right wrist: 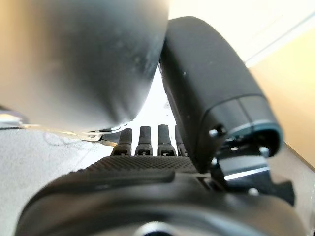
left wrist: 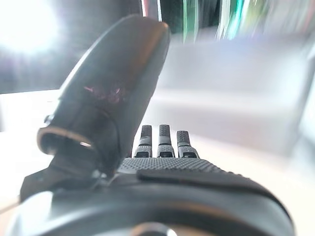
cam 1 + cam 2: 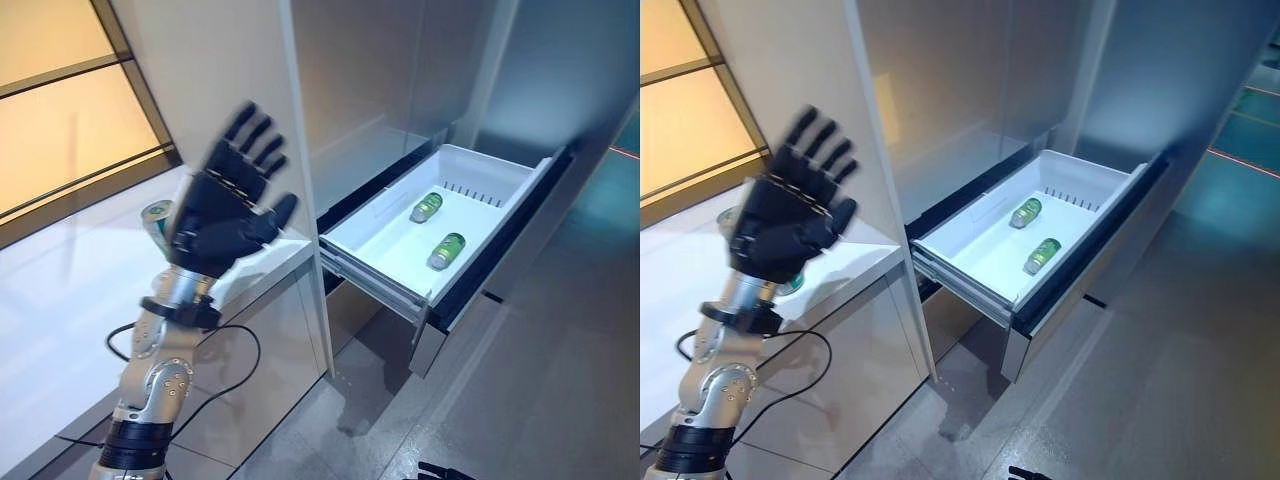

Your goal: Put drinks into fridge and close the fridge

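Note:
The fridge's white drawer (image 3: 392, 247) stands pulled out, with green cans (image 3: 426, 207) lying on their sides in it; they also show in the right eye view (image 3: 1043, 254). Another green can (image 3: 157, 222) stands on the white counter (image 3: 60, 300), partly hidden behind my left hand. My left hand (image 3: 225, 215) is raised above the counter's edge, open with its fingers spread, and holds nothing. In the left wrist view (image 2: 172, 172) its fingers are straight. My right hand (image 1: 147, 172) is open with straight fingers and holds nothing.
The drawer's dark front panel (image 3: 500, 250) juts out over the grey floor (image 3: 560, 380). The tall fridge body (image 3: 380, 90) rises behind the drawer. A pale cabinet side (image 3: 215, 60) stands between the counter and the fridge.

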Robot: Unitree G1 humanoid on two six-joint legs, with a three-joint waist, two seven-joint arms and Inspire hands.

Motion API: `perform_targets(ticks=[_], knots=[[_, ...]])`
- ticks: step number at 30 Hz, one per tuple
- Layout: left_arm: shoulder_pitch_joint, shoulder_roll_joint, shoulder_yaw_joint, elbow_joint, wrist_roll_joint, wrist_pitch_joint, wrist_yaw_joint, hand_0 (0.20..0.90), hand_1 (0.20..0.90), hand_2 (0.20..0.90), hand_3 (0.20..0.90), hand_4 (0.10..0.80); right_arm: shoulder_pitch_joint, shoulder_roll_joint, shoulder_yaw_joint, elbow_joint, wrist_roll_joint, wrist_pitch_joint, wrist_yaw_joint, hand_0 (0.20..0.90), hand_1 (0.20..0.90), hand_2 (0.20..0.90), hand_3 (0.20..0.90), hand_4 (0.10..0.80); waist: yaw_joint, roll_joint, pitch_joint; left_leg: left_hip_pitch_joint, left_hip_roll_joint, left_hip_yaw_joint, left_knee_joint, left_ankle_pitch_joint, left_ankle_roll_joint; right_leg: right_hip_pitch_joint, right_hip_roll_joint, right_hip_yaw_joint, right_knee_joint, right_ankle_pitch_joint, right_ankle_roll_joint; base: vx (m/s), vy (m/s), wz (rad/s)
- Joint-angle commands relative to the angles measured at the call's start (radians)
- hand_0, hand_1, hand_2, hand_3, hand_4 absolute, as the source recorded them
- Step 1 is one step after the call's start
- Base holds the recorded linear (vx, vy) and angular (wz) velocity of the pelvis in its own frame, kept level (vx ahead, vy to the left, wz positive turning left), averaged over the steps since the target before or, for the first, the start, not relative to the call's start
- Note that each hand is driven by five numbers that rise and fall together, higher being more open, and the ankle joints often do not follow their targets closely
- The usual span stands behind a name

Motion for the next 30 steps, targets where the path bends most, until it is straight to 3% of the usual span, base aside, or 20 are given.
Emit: perform_targets(ticks=[1, 6, 12, 30], knots=[[-0.074, 0.064, 0.076, -0.092, 0.125, -0.154, 0.127, 0.9, 0.9, 0.9, 0.9, 0.8, -0.02, 0.05, 0.044, 0.046, 0.032, -0.027, -0.014, 0.9, 0.9, 0.9, 0.9, 0.8, 0.04, -0.035, -0.029, 0.018, -0.045, 0.029, 0.014, -0.09, 0.021, -0.03, -0.008, 0.005, 0.05, -0.045, 0.036, 0.008, -0.014, 0.16], [-0.075, 0.091, 0.106, -0.077, 0.19, -0.142, 0.265, 0.9, 0.9, 0.9, 0.9, 0.8, -0.031, 0.057, 0.065, 0.04, 0.037, -0.015, -0.02, 0.9, 0.9, 0.9, 0.9, 0.8, 0.052, -0.034, -0.03, 0.017, -0.044, 0.018, 0.011, -0.087, 0.019, -0.031, -0.006, -0.002, 0.058, -0.053, 0.032, 0.002, -0.012, 0.2], [-0.051, 0.123, 0.136, -0.015, 0.158, -0.074, 0.329, 0.9, 0.9, 0.9, 0.9, 0.8, -0.036, 0.051, 0.073, 0.027, 0.031, -0.001, -0.017, 0.9, 0.9, 0.9, 0.9, 0.8, 0.059, -0.029, -0.028, 0.018, -0.042, 0.016, 0.011, -0.085, 0.018, -0.029, -0.005, -0.007, 0.065, -0.06, 0.032, 0.0, -0.001, 0.01], [-0.046, 0.205, 0.167, 0.163, 0.131, 0.059, 0.253, 0.9, 0.9, 0.9, 0.9, 0.8, -0.041, 0.016, 0.053, 0.022, -0.002, 0.032, 0.009, 0.9, 0.9, 0.9, 0.9, 0.8, 0.047, -0.018, -0.032, 0.034, -0.035, 0.038, 0.011, -0.09, 0.012, -0.02, -0.004, -0.003, 0.07, -0.068, 0.036, 0.0, 0.0, 0.0]])
